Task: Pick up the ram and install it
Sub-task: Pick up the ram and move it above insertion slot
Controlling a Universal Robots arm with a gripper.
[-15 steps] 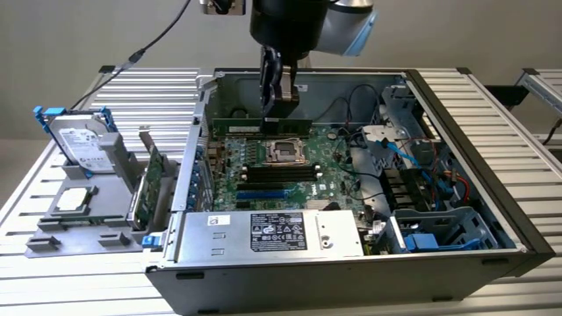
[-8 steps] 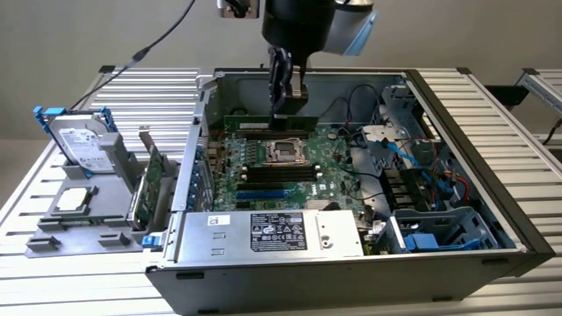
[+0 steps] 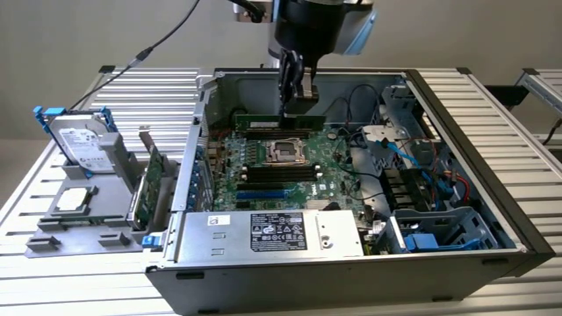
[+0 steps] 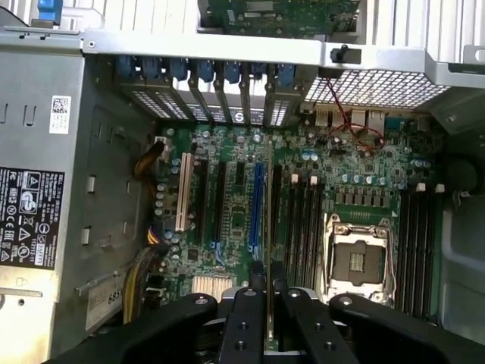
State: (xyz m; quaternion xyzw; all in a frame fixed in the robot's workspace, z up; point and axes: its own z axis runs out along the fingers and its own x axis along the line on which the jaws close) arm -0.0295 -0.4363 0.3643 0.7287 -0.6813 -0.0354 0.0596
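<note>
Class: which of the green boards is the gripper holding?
The ram, the thin stick in the gripper above the motherboard; the wider card stands outside the case, on the exterior view's left.

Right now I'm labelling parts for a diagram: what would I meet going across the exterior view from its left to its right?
Silver hard drive with blue rails → green expansion card → ram held by the gripper over the motherboard → blue drive cage.

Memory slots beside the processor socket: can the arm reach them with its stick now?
Probably yes: the case lies open, the tool, shut on the ram, hangs over the board, and nothing covers the slots.
</note>
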